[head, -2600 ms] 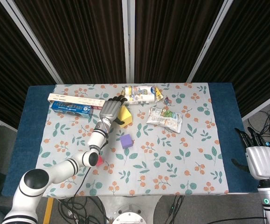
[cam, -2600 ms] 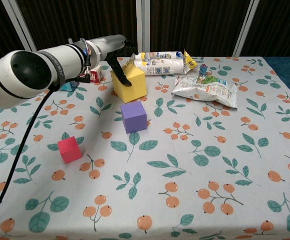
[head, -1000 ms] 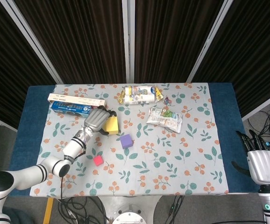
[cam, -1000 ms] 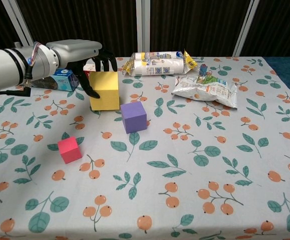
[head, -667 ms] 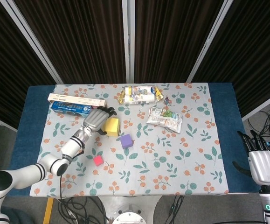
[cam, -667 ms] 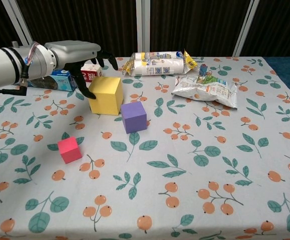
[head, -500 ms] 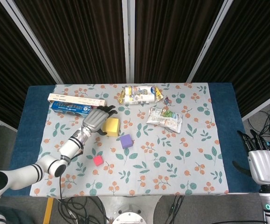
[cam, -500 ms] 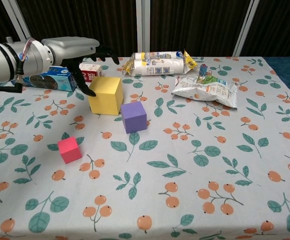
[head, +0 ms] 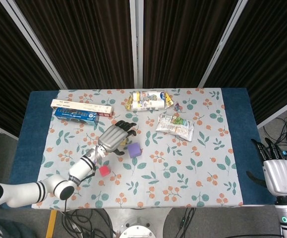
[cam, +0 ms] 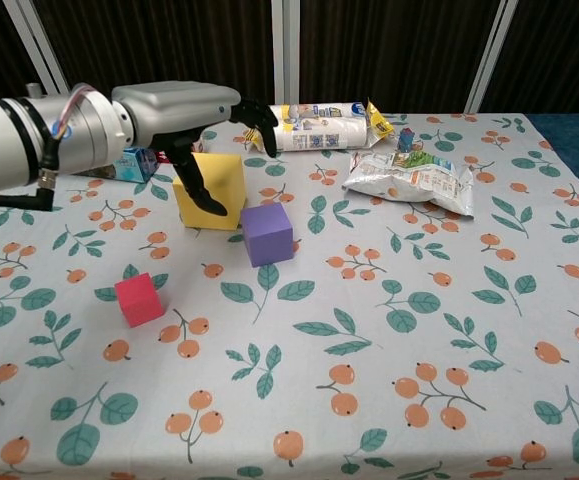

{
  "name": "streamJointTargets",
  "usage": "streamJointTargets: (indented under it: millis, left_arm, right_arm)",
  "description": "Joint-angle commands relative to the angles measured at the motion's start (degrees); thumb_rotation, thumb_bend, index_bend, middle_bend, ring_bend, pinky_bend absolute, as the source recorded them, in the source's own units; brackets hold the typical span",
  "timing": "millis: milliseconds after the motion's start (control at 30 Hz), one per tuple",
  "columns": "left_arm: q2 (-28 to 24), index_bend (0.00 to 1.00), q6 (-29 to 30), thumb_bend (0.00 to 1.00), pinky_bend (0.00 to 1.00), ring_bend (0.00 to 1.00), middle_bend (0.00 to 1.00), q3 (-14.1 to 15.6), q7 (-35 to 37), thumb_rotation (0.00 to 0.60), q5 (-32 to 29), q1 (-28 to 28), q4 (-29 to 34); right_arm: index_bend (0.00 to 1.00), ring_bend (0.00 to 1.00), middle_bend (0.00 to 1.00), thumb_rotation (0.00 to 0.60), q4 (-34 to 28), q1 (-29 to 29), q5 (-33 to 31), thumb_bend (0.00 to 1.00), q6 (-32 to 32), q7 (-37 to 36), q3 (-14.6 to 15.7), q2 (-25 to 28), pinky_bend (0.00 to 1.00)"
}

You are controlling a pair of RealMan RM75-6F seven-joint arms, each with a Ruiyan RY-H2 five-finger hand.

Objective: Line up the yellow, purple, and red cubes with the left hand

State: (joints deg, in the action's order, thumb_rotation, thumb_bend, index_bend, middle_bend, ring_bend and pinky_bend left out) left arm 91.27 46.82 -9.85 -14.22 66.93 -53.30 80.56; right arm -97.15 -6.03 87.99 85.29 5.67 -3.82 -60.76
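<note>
Over the yellow cube (cam: 210, 189) left of centre on the cloth, the left hand (cam: 191, 117) is hovering with fingers spread and nothing in them — thumb hanging down in front of the cube's face, whether touching I can't tell. Yellow is sitting flat, just far-left of the purple cube (cam: 267, 233); the two are close but apart. Red cube (cam: 138, 298) is lying nearer and further left, well apart from both, so the row isn't formed yet. Judging from this, the hand is moving on to the next block, likely purple. To do it well: drop straight down over purple, pinch opposite faces low, and set it on the yellow–red line without nudging either neighbour. Snack packs (cam: 409, 177) and the blue carton (cam: 127, 163) are sitting along the far edge, clear of the path. Right hand (head: 279, 174) is idling off the near-right table corner, fingers apart, holding nothing.
</note>
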Motion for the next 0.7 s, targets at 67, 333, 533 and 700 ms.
streamJointTargets:
  millis: [67,333,533,700]
  left_arm:
    - [4.2,0.36,1.7,0.04,0.14,0.16,0.20,-0.4,-7.5,0.600,-4.5,-1.6,0.6]
    - [8.7,0.32,3.1,0.04,0.15,0.18,0.34,0.9,-16.6,0.600,-5.7,-4.0,-3.1]
    - [7.8,0.32,2.0,0.06,0.15,0.18,0.33,3.1,-18.8,0.600,-3.7,-4.4,-3.3]
    - [5.2,0.32,0.7,0.07,0.15,0.18,0.31,4.6,-19.0,0.600,-1.5,-4.5,-0.9]
  right_arm:
    - [0.08,0.02,0.18,0.600,0.2,0.1,-0.1,0.07,0.0,-0.3,0.0,0.0,0.14]
    - [0.08,0.02,0.18,0.600,0.9,-0.1,0.0,0.07,-0.4,-1.0,0.1,-0.2,0.14]
    - [0.08,0.02,0.18,0.600,1.4,0.0,-0.4,0.07,-0.3,-1.6,-0.1,-0.2,0.14]
    - [0.08,0.02,0.18,0.600,1.7,0.0,-0.3,0.07,-0.5,-1.9,0.0,-0.5,0.14]
